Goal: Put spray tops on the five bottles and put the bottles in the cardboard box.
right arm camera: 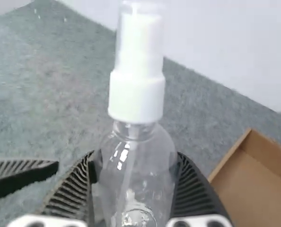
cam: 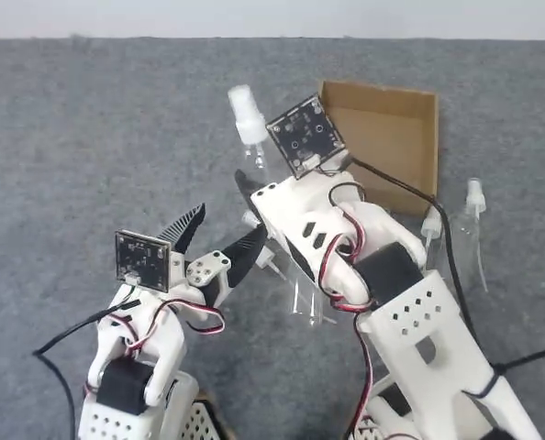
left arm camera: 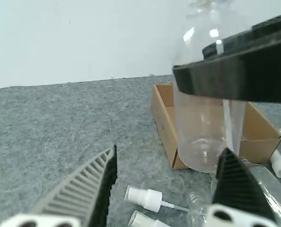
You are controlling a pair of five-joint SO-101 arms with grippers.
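My right gripper [cam: 254,188] [right arm camera: 135,161] is shut on a clear bottle [cam: 251,124] [right arm camera: 133,165] with a white spray top [right arm camera: 136,90], held upright just left of the cardboard box [cam: 383,137] [right arm camera: 259,175]. In the left wrist view that bottle [left arm camera: 204,127] stands in front of the box [left arm camera: 164,118]. My left gripper [cam: 231,220] [left arm camera: 169,151] is open close beside it, with nothing between its fingers. Loose spray tops [left arm camera: 147,198] lie on the carpet below.
Two spray tops [cam: 470,234] lie right of the right arm. More clear bottles [cam: 305,298] lie on the grey carpet between the arms. The carpet to the left [cam: 89,137] is bare.
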